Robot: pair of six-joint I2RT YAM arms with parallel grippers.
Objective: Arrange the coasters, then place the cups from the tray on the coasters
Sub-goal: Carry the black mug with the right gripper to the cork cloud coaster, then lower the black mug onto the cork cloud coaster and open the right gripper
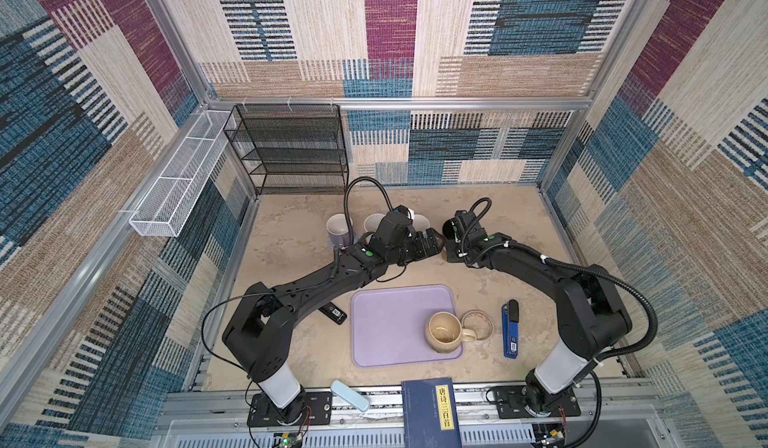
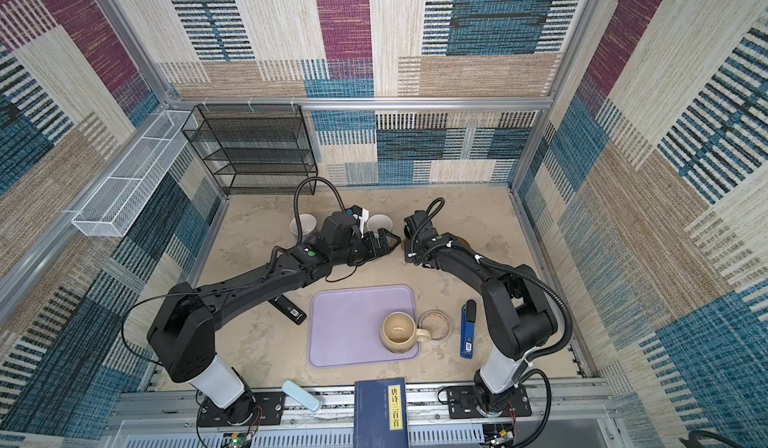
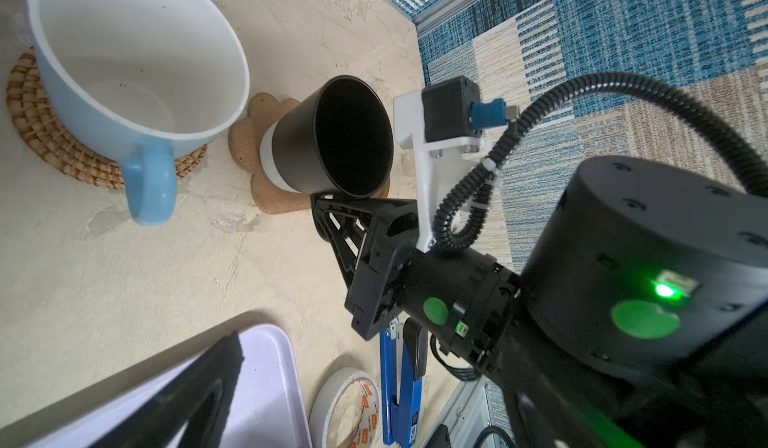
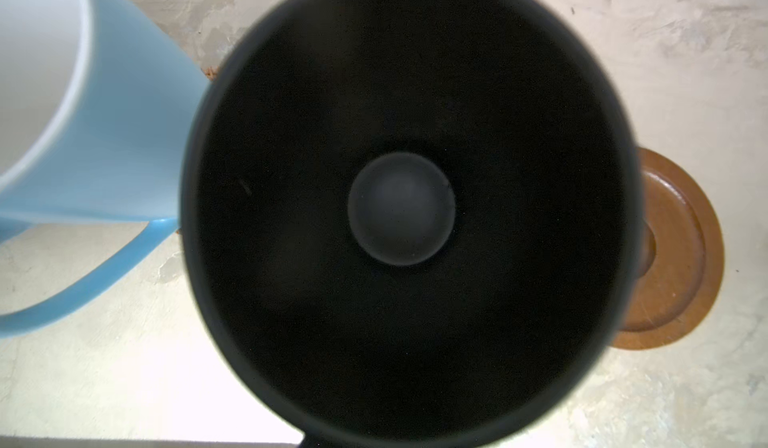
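The matte black cup stands at the paw-shaped cork coaster, and my right gripper is shut on its near side, where the handle is hidden. The cup fills the right wrist view, beside a brown wooden coaster. The light blue cup sits on the rattan coaster. My left gripper hangs open and empty just left of the black cup. The lavender cup and a white cup stand further left. The cream cup is on the lilac tray.
A roll of tape and a blue stapler lie right of the tray, a black bar left of it. A dark-blue book and pale blue case lie at the front. A black mesh shelf stands back left.
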